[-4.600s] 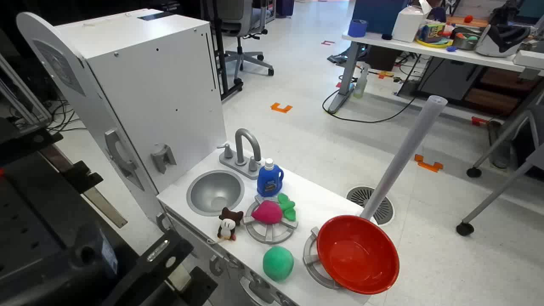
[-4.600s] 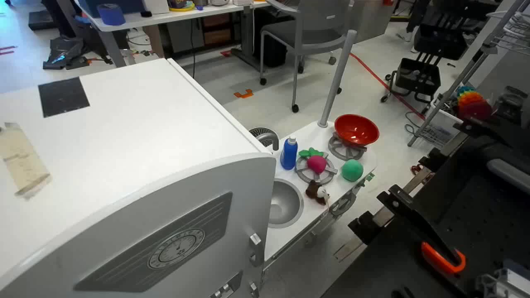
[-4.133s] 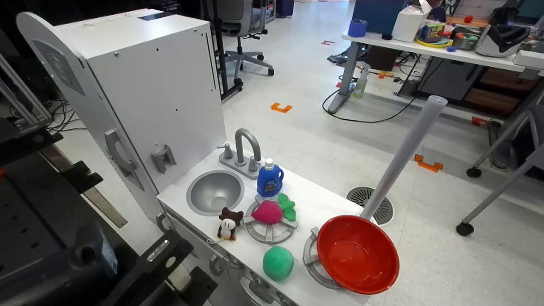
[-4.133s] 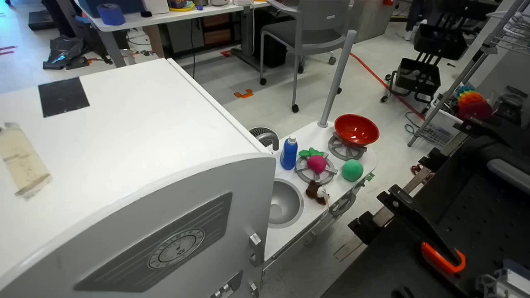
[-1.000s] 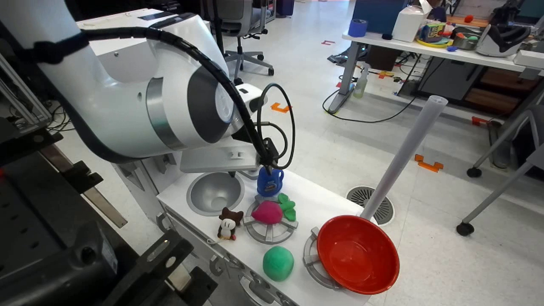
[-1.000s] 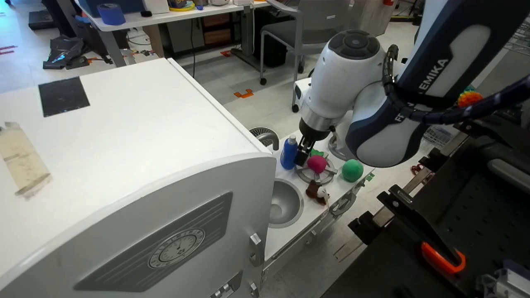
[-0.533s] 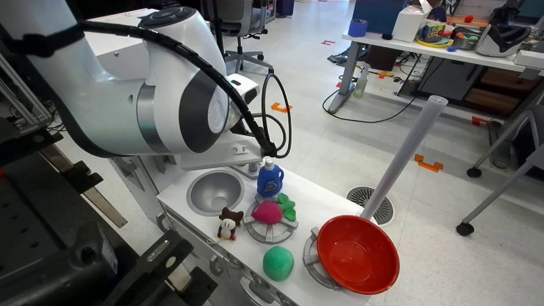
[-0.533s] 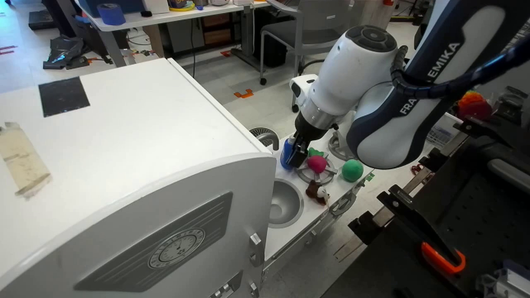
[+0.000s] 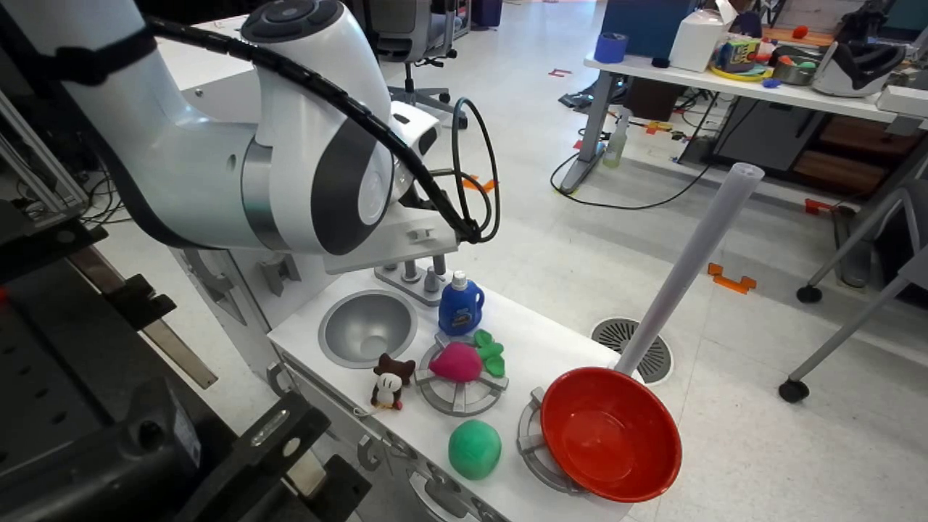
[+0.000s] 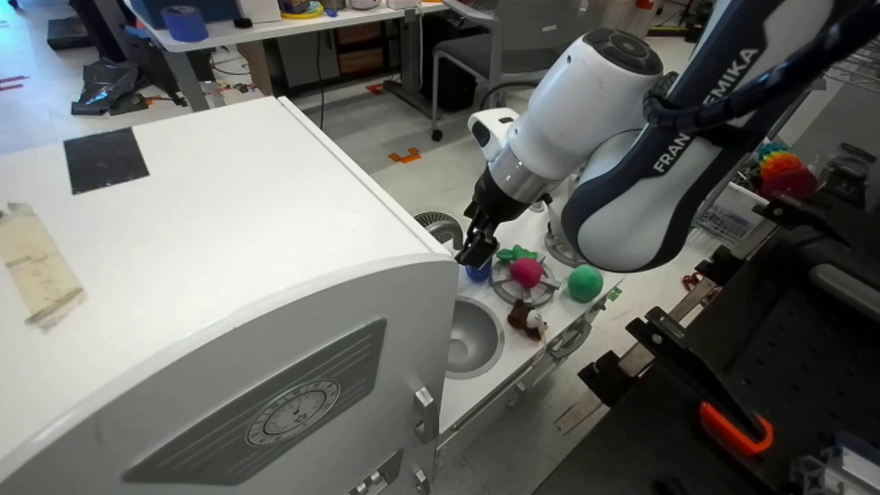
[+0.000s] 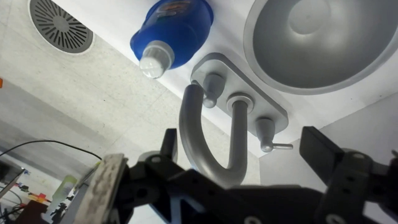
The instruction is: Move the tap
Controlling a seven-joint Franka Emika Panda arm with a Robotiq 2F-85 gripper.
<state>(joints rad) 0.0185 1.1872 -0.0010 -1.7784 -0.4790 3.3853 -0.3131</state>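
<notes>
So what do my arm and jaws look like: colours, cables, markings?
The Franka Emika Panda arm is glossy white with navy-grey trim, a silver band, and partly covered lettering, FRAN and EMIKA. A thick black ribbed cable runs along it, and thin dark wires form loose loops. The jaws are black, with flat, blocky pads.
</notes>
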